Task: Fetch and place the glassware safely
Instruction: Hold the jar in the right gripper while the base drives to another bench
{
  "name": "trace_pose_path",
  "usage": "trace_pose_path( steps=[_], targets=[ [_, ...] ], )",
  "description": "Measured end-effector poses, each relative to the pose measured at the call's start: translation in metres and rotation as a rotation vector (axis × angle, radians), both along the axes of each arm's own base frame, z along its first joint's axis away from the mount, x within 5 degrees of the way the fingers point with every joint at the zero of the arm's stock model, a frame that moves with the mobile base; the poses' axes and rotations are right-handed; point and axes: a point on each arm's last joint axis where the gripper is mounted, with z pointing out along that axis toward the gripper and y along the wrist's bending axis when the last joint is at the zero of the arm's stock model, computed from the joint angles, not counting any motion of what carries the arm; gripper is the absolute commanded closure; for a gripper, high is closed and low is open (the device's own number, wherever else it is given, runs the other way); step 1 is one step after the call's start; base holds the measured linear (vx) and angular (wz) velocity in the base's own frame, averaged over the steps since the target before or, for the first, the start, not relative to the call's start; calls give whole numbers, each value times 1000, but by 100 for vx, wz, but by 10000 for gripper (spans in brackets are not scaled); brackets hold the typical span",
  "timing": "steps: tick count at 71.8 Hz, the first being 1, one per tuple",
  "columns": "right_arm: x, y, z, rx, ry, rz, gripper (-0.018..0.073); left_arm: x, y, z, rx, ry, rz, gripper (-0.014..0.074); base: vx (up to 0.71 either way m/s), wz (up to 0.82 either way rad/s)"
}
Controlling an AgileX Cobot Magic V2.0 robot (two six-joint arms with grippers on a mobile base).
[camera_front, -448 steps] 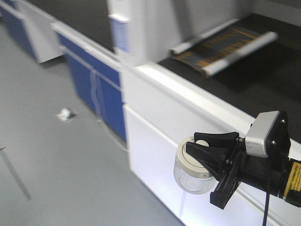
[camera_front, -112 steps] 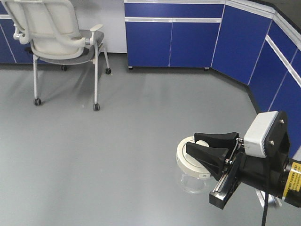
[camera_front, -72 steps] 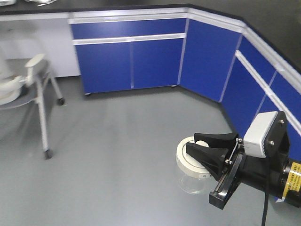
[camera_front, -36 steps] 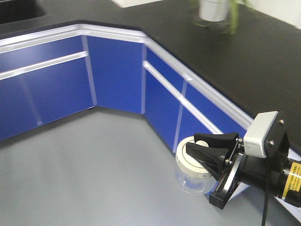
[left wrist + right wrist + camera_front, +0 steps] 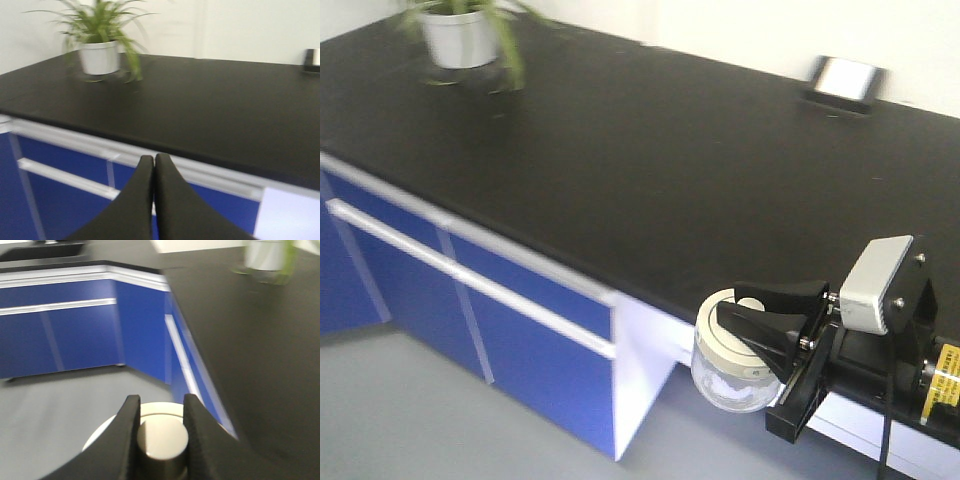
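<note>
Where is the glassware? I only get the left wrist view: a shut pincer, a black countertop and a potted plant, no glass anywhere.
Observer: The right pincer holds it: a clear glass jar with a white lid, seen in the front view.
Operator: How is it gripped?
Observer: By the knob on the lid; the right wrist view shows the fingers either side of it.
Operator: Is it set down on the countertop?
Observer: No. It hangs in the air by the countertop front edge, resting on nothing.
</note>
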Motion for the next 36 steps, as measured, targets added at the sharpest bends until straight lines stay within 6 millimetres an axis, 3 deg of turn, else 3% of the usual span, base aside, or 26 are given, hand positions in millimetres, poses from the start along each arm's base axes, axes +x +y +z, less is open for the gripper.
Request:
trace_pose_path(
  steps=[17, 36],
  targets=[
    [0, 0, 0, 0, 0, 0, 563, 0, 0, 0, 0, 0, 0, 603, 22, -70],
    [0, 0, 0, 0, 0, 0, 563, 0, 0, 0, 0, 0, 0, 603, 20, -46]
  ],
)
